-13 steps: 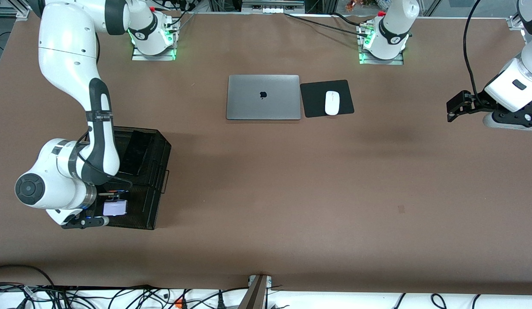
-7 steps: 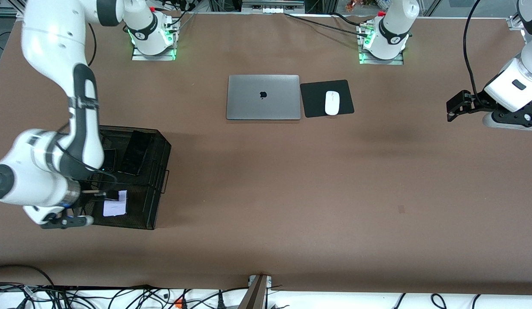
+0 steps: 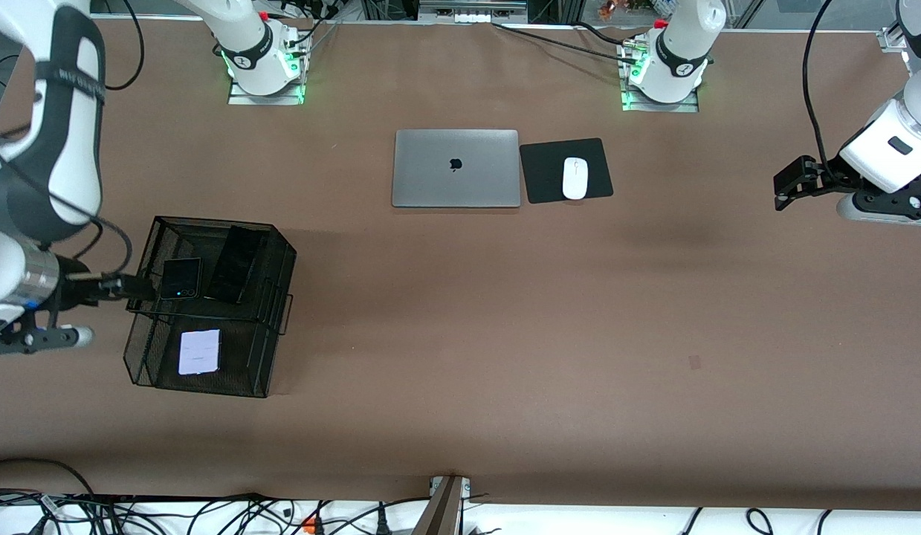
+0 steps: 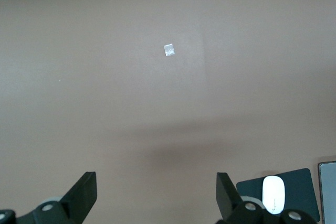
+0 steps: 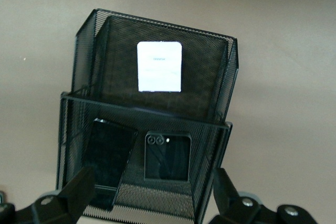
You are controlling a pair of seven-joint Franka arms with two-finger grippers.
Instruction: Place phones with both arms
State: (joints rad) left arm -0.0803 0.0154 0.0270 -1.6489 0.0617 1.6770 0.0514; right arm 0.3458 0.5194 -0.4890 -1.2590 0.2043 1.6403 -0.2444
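Note:
Three phones lie in a black mesh basket point(image 3: 280, 256) near the right arm's end of the table. The small squarish black phone point(image 3: 181, 279) and the long slim black phone point(image 3: 236, 264) lie side by side in one section. The pale lilac-white phone point(image 3: 199, 351) is in the section nearer the front camera. In the right wrist view the pale phone point(image 5: 159, 66), the slim phone point(image 5: 109, 163) and the squarish phone point(image 5: 167, 156) all show inside the basket point(image 5: 147, 109). My right gripper point(image 3: 142, 286) point(image 5: 153, 182) hangs open and empty above the basket's edge. My left gripper point(image 3: 783, 189) point(image 4: 156, 187) waits open over bare table.
A closed grey laptop point(image 3: 456, 168) lies mid-table toward the robots' bases. Beside it a white mouse point(image 3: 574, 178) point(image 4: 273, 200) rests on a black pad point(image 3: 598, 152). A small pale mark point(image 4: 169, 50) is on the brown table.
The right arm has risen and drawn back from over the pale phone toward the table's end, uncovering the squarish black phone. The left arm has not moved.

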